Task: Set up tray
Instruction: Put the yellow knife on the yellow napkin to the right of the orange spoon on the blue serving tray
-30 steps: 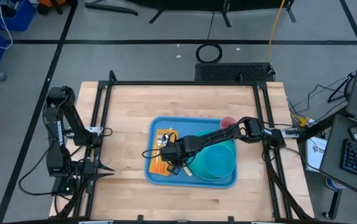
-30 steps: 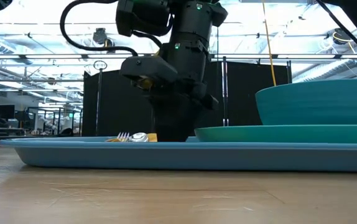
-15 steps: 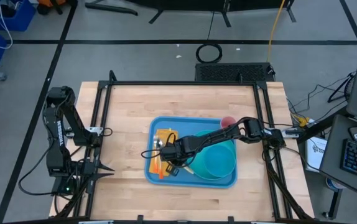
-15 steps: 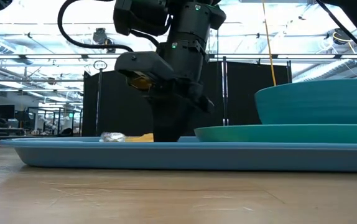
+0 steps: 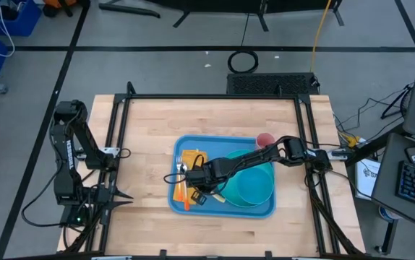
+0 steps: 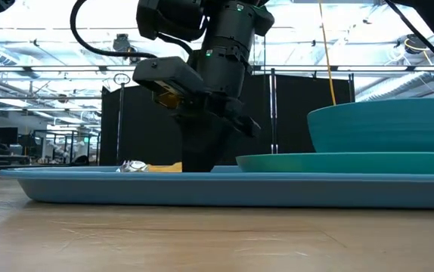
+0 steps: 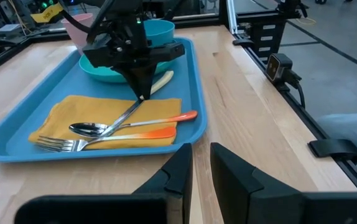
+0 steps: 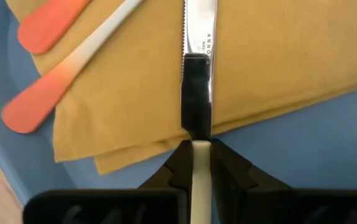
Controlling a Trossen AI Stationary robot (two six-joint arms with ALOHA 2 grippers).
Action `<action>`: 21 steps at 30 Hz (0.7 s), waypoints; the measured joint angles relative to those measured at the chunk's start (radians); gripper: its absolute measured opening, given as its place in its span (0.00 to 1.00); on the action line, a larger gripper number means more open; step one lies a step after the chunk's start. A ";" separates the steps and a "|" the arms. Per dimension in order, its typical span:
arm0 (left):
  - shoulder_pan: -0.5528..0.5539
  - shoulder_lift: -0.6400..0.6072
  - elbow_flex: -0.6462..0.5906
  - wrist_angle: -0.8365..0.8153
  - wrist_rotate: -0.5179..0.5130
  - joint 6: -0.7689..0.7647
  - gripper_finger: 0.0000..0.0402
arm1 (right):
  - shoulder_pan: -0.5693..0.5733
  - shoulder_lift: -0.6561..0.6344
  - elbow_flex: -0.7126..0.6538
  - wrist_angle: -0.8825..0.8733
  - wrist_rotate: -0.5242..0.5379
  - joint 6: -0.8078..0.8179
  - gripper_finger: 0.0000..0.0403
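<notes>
Left hand (image 7: pixel 200 163): parked off bench's left edge, fingers slightly apart, holding nothing.

Tray (image 5: pixel 182 204): mid-bench, toward right. Judged light, stiff, slick plastic; take by low rim.

Right hand (image 8: pixel 196 132): low over tray's left part, clamped on knife (image 8: pixel 201 31) lying on napkin (image 8: pixel 278 62).

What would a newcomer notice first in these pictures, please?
Most striking is the blue tray in the middle of the table, with teal dishes on its right half. On its left half a yellow napkin holds a spoon, fork and orange-handled utensils. The right tool reaches down there, pinching a knife; the left arm waits at the table's left edge.
</notes>
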 joint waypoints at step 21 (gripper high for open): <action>0.000 0.000 0.000 0.000 0.009 0.000 0.16 | 0.010 -0.008 0.000 -0.002 -0.033 0.380 0.06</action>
